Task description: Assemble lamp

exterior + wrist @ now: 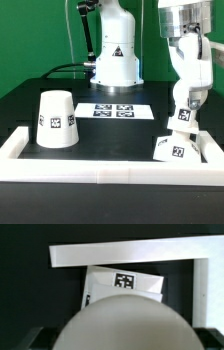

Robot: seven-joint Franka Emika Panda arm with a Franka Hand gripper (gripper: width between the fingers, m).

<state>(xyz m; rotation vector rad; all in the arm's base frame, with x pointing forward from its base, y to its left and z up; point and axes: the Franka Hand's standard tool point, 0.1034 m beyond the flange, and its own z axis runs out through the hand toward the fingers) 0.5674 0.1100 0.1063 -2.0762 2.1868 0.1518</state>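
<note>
White plastic links of the arm (187,62) are reaching down steeply at the exterior view's right, with the gripper (183,117) pointing straight down. Its jaws are clamping the bulb (122,323), whose rounded dome is filling the wrist view between the dark fingers (34,335). Directly beneath the jaws, the square base (177,147) is sitting askew next to the side bar of the white frame (110,169). Well away from the jaws, toward the exterior view's left, the shade (57,120) is standing wide end down. Behind, the marker board (113,111) is lying flat on the black table (20,105).
</note>
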